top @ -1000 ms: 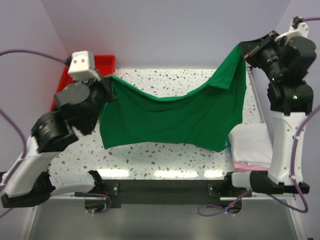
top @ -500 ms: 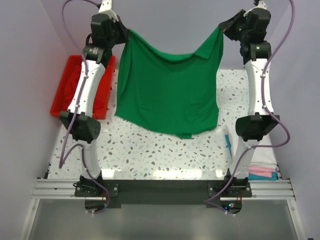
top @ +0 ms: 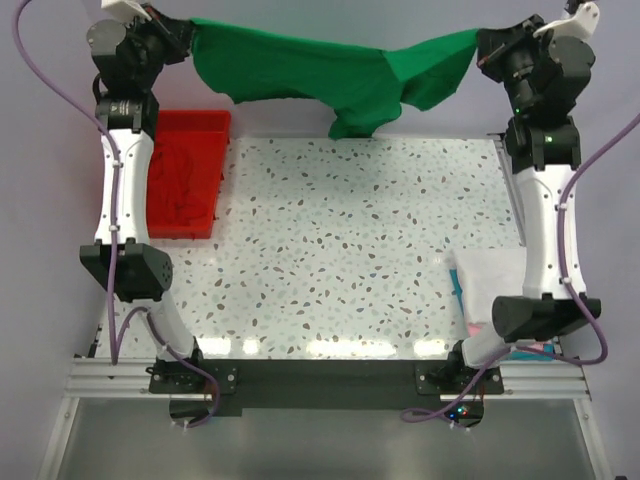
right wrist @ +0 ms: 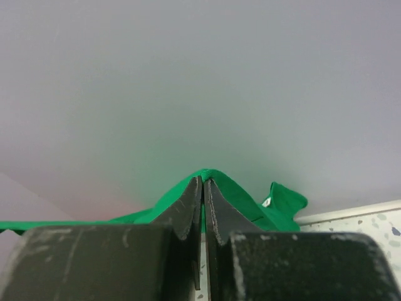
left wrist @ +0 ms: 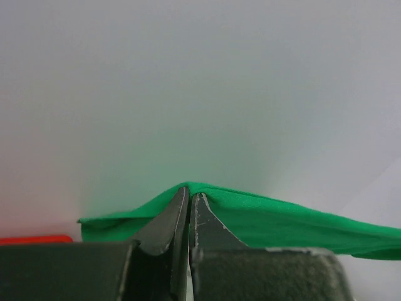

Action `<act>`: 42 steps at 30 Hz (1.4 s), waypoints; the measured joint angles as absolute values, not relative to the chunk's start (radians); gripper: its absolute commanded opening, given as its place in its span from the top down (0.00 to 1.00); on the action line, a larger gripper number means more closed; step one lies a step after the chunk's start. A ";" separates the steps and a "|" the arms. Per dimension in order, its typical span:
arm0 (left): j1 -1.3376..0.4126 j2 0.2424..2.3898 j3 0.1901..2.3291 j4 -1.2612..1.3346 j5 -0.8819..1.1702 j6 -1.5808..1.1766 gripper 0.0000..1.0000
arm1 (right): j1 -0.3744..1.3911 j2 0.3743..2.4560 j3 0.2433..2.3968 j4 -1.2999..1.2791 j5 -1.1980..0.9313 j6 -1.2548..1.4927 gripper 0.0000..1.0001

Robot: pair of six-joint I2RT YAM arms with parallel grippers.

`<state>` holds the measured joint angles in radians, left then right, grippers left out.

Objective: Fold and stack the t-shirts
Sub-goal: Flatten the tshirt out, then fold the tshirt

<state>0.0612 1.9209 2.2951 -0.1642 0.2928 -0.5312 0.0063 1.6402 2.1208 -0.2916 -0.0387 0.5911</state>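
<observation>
The bright green t-shirt [top: 320,75] hangs stretched in the air at the far wall, high above the table, between my two raised arms. My left gripper [top: 188,32] is shut on its left end; in the left wrist view the cloth [left wrist: 282,219] drapes over the closed fingertips [left wrist: 188,195]. My right gripper [top: 482,48] is shut on its right end; in the right wrist view the green cloth [right wrist: 285,207] with its small white neck label [right wrist: 267,202] folds over my gripper [right wrist: 202,182]. A stack of folded white, pink and teal shirts [top: 495,290] lies at the table's right edge.
A red plastic tray [top: 185,185] holding dark red cloth stands at the table's far left. The speckled tabletop [top: 330,250] lies below the shirt. Both arm columns rise along the table's left and right sides.
Both arms have swung the green shirt up and back. It hung down over the table before; it is now pulled wide and nearly level at the far wall.
</observation>
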 measured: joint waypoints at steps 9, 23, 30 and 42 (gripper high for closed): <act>0.048 1.602 1.551 -0.034 0.327 -0.566 1.00 | 0.006 1.336 1.446 -0.225 -0.010 0.614 1.00; 0.008 1.010 0.584 -0.217 0.101 -0.710 1.00 | 0.006 0.723 0.646 -0.564 -0.041 0.686 1.00; -0.023 0.687 0.407 -0.383 -0.029 -0.782 1.00 | 0.006 0.461 0.564 -0.784 -0.071 0.693 1.00; -0.049 0.952 0.557 -0.384 -0.088 -0.801 1.00 | 0.006 0.803 0.731 -0.707 -0.078 0.670 1.00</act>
<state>-0.0494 0.9516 0.5568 -0.3840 -0.0875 -0.8013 0.0055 0.8028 0.7307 -0.7071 -0.0780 0.6697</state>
